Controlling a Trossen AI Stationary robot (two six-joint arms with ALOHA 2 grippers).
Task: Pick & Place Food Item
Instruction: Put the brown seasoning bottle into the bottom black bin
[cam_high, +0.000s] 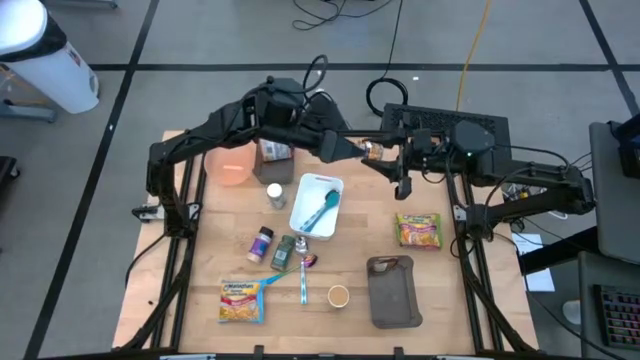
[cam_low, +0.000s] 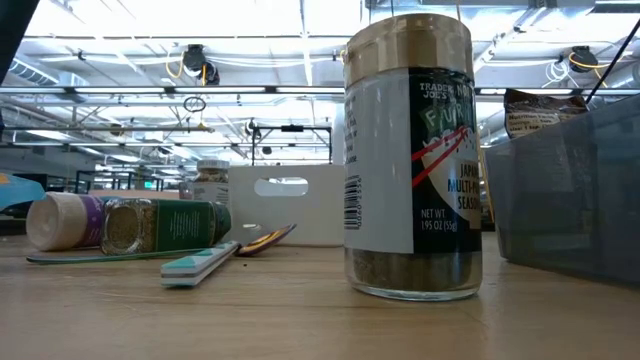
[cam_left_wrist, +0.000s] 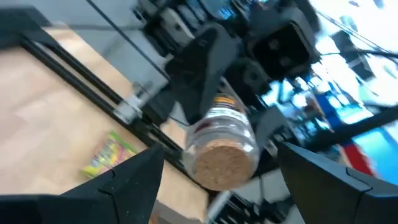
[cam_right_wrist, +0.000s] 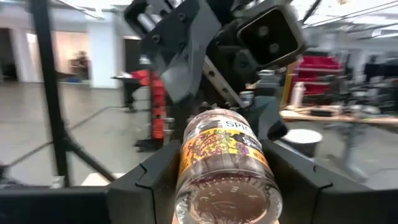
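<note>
The spice jar (cam_high: 375, 151) lies level in midair, lengthwise between the clamping right gripper (cam_high: 385, 156) and the spread-fingered left gripper (cam_high: 352, 148).

A pale wooden desk (cam_high: 210, 250) stands on a grey tiled floor (cam_high: 200, 40) crossed by dark seams, with black and yellow cables trailing beyond its far edge. Overhead, long bright ceiling lights (cam_low: 200, 20) hang among white roof trusses (an open workshop hall).

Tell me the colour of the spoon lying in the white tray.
Teal: the spoon in the white tray shows best in the high view.
</note>
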